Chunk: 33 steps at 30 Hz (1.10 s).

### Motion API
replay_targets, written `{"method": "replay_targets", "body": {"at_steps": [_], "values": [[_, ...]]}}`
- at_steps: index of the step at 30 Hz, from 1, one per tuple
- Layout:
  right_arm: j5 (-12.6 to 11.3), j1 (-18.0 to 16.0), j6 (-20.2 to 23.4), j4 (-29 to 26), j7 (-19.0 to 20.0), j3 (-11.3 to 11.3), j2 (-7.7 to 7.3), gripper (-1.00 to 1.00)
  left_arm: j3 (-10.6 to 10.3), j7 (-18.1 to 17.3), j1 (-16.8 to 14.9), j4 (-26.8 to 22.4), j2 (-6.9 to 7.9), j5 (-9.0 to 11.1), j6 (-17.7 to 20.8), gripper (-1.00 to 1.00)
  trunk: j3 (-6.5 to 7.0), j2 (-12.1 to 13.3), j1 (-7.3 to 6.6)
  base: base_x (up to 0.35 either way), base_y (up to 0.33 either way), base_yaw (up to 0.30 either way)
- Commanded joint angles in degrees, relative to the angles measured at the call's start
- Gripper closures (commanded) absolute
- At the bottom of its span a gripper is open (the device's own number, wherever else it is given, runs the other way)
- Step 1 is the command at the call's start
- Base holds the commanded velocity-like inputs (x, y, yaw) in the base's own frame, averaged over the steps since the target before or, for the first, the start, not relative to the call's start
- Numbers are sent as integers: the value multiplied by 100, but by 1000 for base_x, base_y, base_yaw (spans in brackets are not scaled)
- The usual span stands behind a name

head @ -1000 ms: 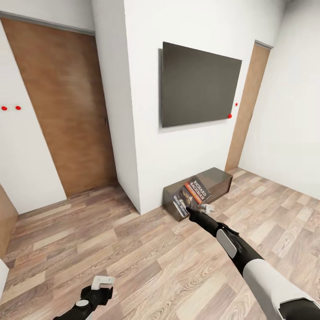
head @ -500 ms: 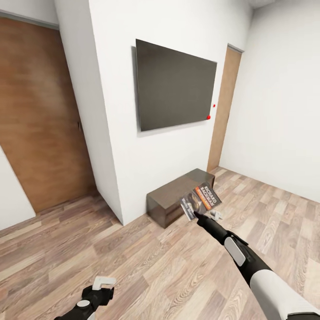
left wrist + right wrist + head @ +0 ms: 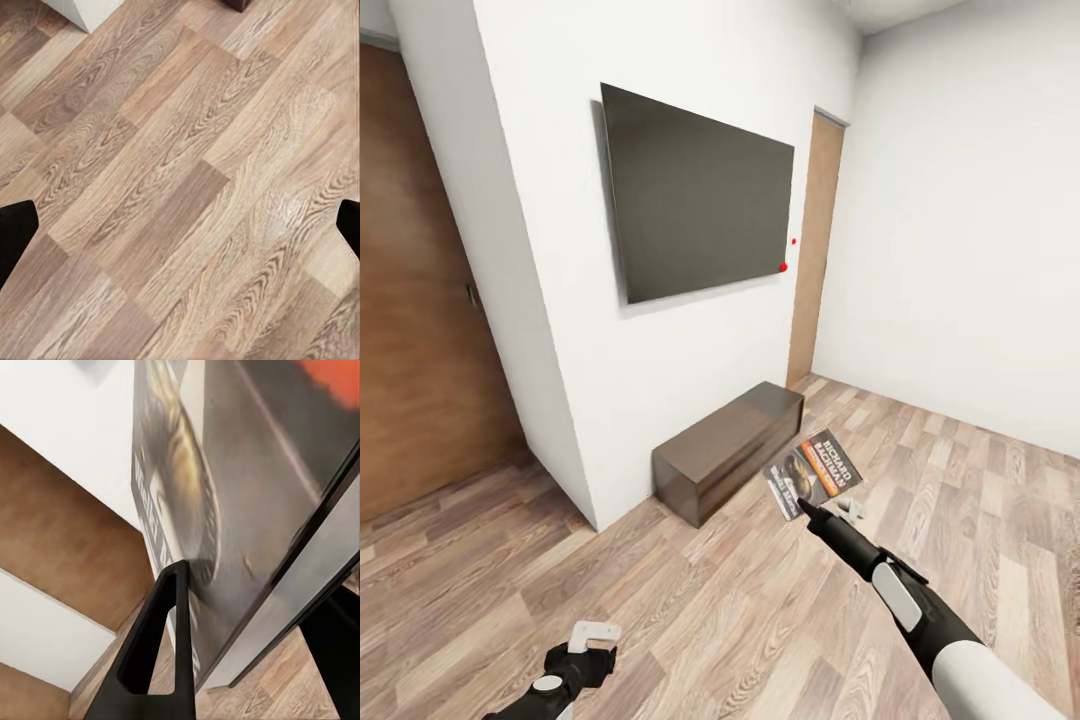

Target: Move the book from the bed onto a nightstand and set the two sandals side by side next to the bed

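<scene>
Book is what your right pincer is gripping by its lower edge, holding it out in the air over the wood-plank floor, just beside the long low dark cabinet standing under the wall-mounted screen; your right wrist view is showing the fingers pinching the cover. Your left pincer is hanging low above the floor, released, with nothing between its tips
</scene>
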Motion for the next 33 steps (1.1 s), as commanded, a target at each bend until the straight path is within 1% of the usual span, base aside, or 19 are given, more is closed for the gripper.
{"method": "replay_targets", "body": {"at_steps": [1,4,5,8,11,12,15,18,22,26,27,29,33], "values": [[-81,22,44,-1,5,14,-5,100,-55,26,-3,-2,2,48,-16,-100,-8,-13,5,152,0,-272],[-82,121,45,4,5,9,-7,100,-88,26,-1,0,-7,45,-16,-100,5,-13,5,151,0,-272],[-83,208,43,6,6,5,-8,100,-131,26,-1,2,-25,43,-16,-100,9,-13,5,151,0,-272],[-83,321,43,8,12,-46,-9,100,-233,26,0,11,-64,41,-16,-100,22,-13,5,150,0,-272],[-79,385,46,9,15,-135,-7,100,-337,26,0,22,-101,40,-16,-100,35,-13,5,150,0,-272],[-79,385,46,9,15,-135,-7,100,-337,26,0,22,-101,40,-16,-100,40,-13,5,150,0,-271],[-72,428,48,13,5,-199,-9,100,-442,26,4,33,-139,40,-16,-100,53,-13,5,150,0,-271],[-69,443,48,20,-4,-221,-9,100,-481,26,8,37,-170,39,-15,-100,66,-13,5,152,0,-271],[-67,479,49,31,-9,-239,-13,100,-510,26,14,49,-273,35,-13,-100,83,-13,5,153,0,-270],[-66,556,49,72,-11,-252,-32,100,-553,26,16,55,-335,32,-9,-100,100,-13,5,153,0,-270],[-66,570,49,84,-12,-254,-44,100,-575,26,17,56,-344,32,-9,-100,104,-13,5,153,0,-270],[-72,604,49,126,-12,-258,-122,100,-657,26,22,58,-362,31,-8,-100,110,-13,5,154,0,-214],[-80,646,49,222,-13,-270,-216,100,-744,26,33,59,-381,31,-7,-100,116,-13,5,154,0,-115]]}}
